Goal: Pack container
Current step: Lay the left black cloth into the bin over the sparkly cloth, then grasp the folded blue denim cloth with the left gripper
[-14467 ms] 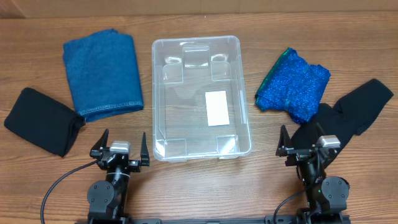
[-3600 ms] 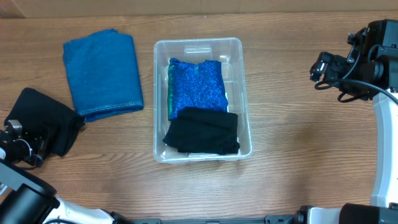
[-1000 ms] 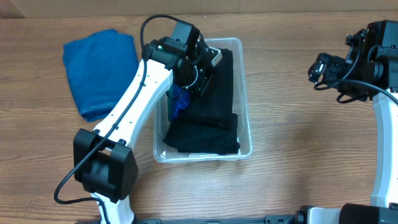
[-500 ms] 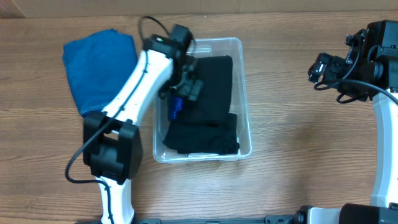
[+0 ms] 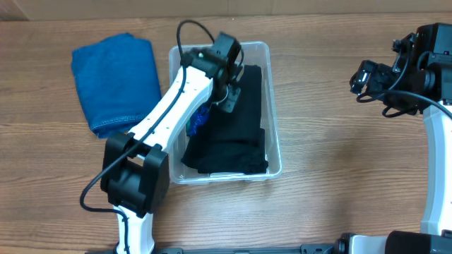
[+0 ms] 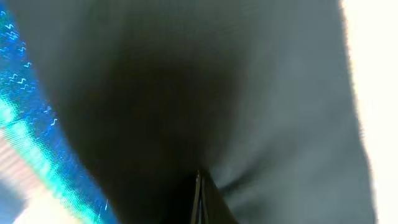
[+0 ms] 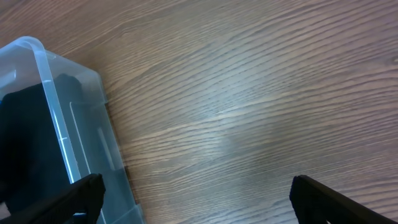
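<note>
The clear container [image 5: 275, 134] stands mid-table, and its corner shows in the right wrist view [image 7: 81, 118]. Black cloth [image 5: 240, 144] covers most of its inside, with a strip of sparkly blue cloth [image 5: 197, 121] showing at its left side. My left gripper [image 5: 230, 96] is down inside the container's far half. It is shut, its fingertips [image 6: 199, 200] pressed onto the black cloth [image 6: 249, 93], which puckers around them. The sparkly blue cloth [image 6: 31, 137] lies to their left. My right gripper [image 5: 362, 77] hangs open above bare table at the right, nothing between its fingers [image 7: 78, 194].
A folded blue towel [image 5: 116, 81] lies on the wooden table left of the container. The left arm's white links stretch from the front edge across the container's left wall. The right arm stands at the far right edge.
The left gripper shut and swung right over the black cloth. The container has slid a little to the left. The right arm has moved.
</note>
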Controlling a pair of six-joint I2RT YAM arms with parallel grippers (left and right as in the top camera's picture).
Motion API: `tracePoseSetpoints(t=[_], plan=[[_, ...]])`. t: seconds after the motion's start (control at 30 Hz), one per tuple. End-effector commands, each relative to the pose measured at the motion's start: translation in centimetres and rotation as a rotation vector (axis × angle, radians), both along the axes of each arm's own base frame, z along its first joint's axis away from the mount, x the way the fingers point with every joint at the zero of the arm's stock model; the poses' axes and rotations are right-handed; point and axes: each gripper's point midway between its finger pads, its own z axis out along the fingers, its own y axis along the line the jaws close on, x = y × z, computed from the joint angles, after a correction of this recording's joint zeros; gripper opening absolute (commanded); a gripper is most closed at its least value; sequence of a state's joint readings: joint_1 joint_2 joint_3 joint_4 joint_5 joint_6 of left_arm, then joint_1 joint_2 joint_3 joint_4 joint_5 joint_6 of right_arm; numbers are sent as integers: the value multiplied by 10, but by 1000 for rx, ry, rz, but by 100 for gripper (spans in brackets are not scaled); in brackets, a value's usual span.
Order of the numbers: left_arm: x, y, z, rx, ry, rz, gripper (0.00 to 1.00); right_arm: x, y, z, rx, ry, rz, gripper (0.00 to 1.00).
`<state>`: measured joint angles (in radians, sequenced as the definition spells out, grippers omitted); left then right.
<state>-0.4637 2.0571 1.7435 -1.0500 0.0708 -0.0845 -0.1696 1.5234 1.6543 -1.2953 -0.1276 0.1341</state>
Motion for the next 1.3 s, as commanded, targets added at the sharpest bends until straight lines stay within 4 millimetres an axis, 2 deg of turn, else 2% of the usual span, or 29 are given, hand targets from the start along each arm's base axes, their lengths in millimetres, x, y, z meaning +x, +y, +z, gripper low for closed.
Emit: tracePoseSetpoints(t=[0.0, 0.03, 0.07, 0.13, 0.17, 0.23, 0.27, 0.3, 0.33, 0.37, 0.43, 0.47, 0.53, 0.6, 0.67, 0.7, 0.8, 0.83, 0.9, 0.97, 1.13, 1.27], plan=[[-11, 28, -39, 21, 53, 82, 13, -1, 1, 3, 4, -11, 6, 100], [-15, 33, -46, 29, 68, 88, 30, -1, 1, 3, 5, -9, 6, 100], [-16, 35, -45, 32, 72, 83, 35, -1, 1, 3, 5, -9, 6, 100], [-11, 34, -21, 29, 59, 69, 40, -1, 1, 3, 5, -9, 6, 100], [-4, 30, 19, 11, 16, 63, 41, -1, 1, 3, 5, -9, 6, 100], [4, 29, 84, -29, -87, 66, 52, -1, 1, 3, 4, -9, 6, 100], [4, 39, 128, -15, -166, 83, 85, -1, 1, 3, 4, -9, 6, 100], [1, 58, 165, 31, -246, 114, 100, -1, 1, 3, 4, -9, 6, 100], [-4, 79, 193, 78, -308, 154, 100, -1, 1, 3, 4, -10, 6, 100], [-9, 104, 212, 110, -350, 223, 100, -1, 1, 3, 4, -10, 6, 100], [-15, 150, 229, 126, -375, 371, 100, -1, 1, 3, 4, -10, 6, 100], [-15, 184, 230, 122, -359, 493, 100, -1, 1, 3, 4, -10, 6, 100], [-12, 248, 213, 46, -289, 692, 100, -1, 1, 3, 4, -10, 6, 100], [-7, 291, 190, -24, -233, 811, 100, -1, 1, 3, 4, -10, 6, 100], [-2, 334, 153, -73, -172, 903, 100, -1, 1, 3, 4, -9, 6, 100], [3, 360, 124, -100, -131, 920, 100, -1, 1, 3, 5, -9, 6, 100], [24, 386, 67, -220, -72, 833, 100, -1, 1, 3, 4, -9, 7, 100], [26, 404, 38, -226, -35, 870, 100, -1, 1, 3, 2, -10, 10, 100], [30, 422, 4, -230, -8, 900, 100, -1, 1, 3, 1, -10, 12, 100], [41, 423, -17, -272, -22, 839, 100, -1, 1, 3, 1, -10, 12, 100], [84, 394, -48, -494, -108, 667, 100, -1, 1, 3, 1, -11, 12, 100], [89, 371, -96, -551, -12, 687, 100, -1, 1, 3, 1, -11, 12, 100]])
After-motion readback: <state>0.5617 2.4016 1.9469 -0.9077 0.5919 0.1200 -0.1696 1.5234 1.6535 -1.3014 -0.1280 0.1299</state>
